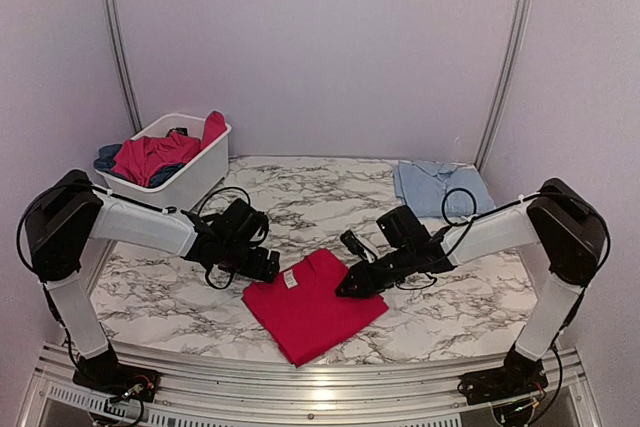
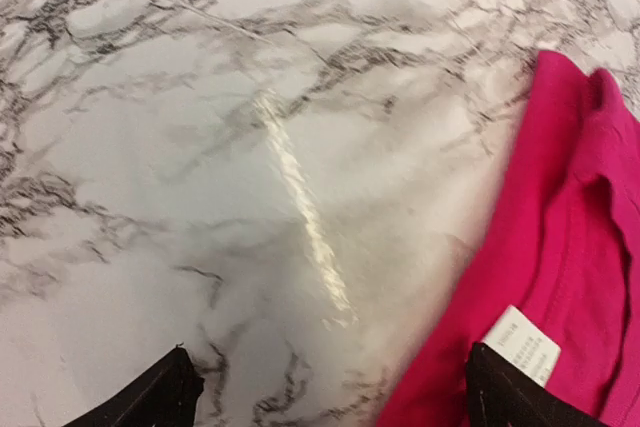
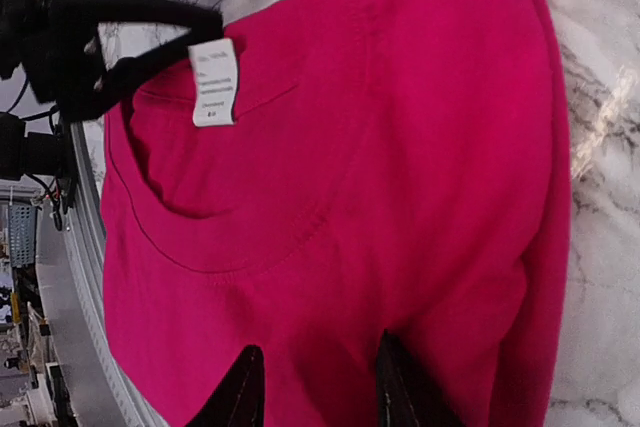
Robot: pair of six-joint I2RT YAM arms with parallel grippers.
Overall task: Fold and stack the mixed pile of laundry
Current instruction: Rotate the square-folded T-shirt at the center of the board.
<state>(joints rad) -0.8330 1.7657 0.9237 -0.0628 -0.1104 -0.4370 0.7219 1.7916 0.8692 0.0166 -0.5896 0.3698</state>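
Observation:
A bright red/pink shirt (image 1: 312, 305) lies folded flat on the marble table (image 1: 300, 202) at the front centre, its white neck label (image 1: 291, 278) showing. My left gripper (image 1: 266, 267) is open at the shirt's left corner. In the left wrist view it (image 2: 335, 397) spans bare marble, with its right finger by the label (image 2: 522, 345) on the shirt (image 2: 570, 247). My right gripper (image 1: 350, 285) is open at the shirt's right edge, low over the cloth (image 3: 400, 177), holding nothing (image 3: 320, 392). A light blue shirt (image 1: 440, 187) lies folded at the back right.
A white plastic basket (image 1: 195, 179) stands at the back left, holding red (image 1: 150, 155) and dark blue (image 1: 108, 157) garments. The left arm (image 3: 90, 27) shows at the top left of the right wrist view. A metal rail (image 1: 300, 367) runs along the table's near edge.

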